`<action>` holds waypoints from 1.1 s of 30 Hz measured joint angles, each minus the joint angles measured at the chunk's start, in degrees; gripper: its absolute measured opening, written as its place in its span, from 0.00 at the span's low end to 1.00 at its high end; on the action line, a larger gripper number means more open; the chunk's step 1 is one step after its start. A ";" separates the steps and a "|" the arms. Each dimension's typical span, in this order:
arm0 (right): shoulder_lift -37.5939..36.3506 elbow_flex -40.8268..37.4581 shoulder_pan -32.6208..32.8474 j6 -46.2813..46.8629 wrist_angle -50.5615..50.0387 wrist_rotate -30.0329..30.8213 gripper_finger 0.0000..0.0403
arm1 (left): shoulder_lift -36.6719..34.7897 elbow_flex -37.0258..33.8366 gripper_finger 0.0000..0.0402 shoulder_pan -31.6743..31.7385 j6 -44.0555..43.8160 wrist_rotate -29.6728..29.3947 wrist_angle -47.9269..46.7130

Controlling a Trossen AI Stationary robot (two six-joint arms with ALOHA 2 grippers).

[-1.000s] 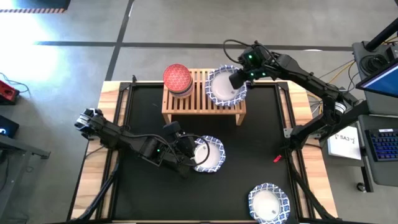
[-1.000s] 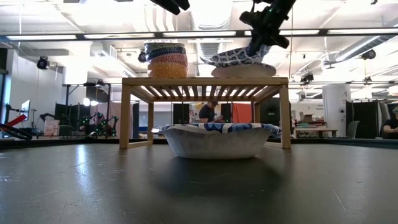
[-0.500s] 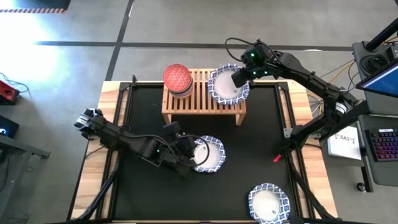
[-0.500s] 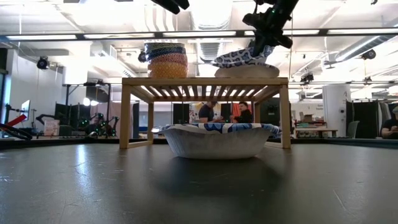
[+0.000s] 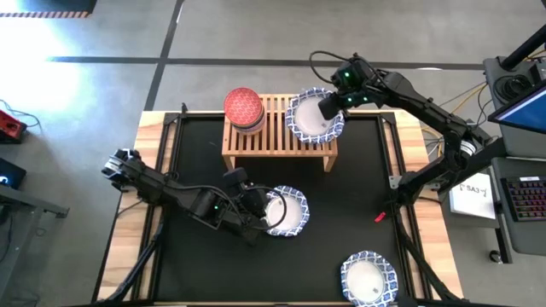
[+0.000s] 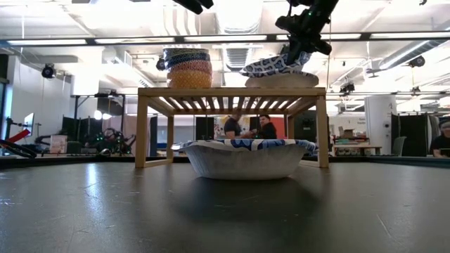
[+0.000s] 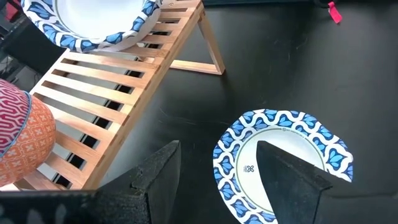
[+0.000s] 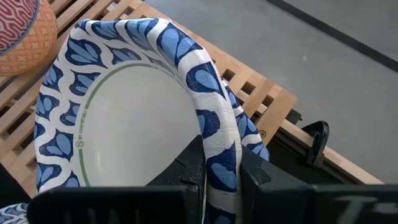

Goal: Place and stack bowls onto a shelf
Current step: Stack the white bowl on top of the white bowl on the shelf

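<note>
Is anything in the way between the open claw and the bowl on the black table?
Nothing visible is. The left gripper hangs open right over the near rim of the white bowl, with the slatted wooden shelf beside it.

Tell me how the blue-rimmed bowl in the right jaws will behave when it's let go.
Probably light and a bit bendy: the right gripper carries the bowl by a thin rim pinch alone. It hangs tilted above another bowl on the shelf, so it may rock or slide before nesting.
</note>
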 joint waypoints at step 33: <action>-1.49 5.85 -0.07 -0.68 -2.05 1.27 0.43 | -0.50 0.00 0.48 -0.40 -0.02 0.02 -0.23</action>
